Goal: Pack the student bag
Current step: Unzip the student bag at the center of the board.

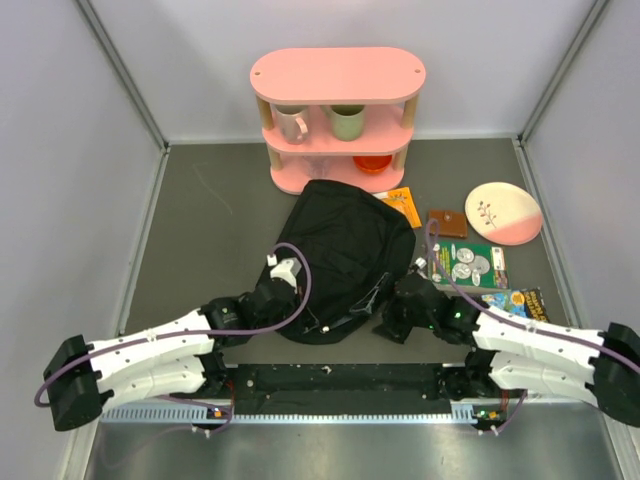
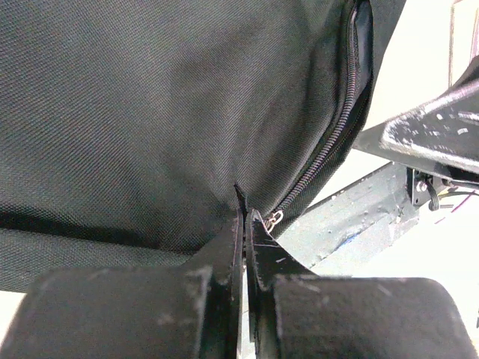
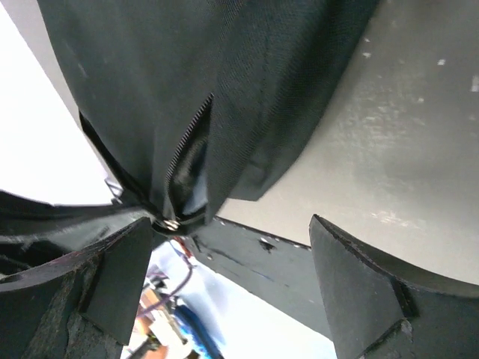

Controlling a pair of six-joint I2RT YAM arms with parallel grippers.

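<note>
One student bag (image 1: pixel 345 250) — one pink shelf (image 1: pixel 337 75), two mugs (image 1: pixel 292 123), one plate (image 1: pixel 503 213).

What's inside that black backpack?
Through the part-open zip of the student bag, only dark lining shows. The black fabric covers everything else, so whether anything is packed cannot be told.
</note>
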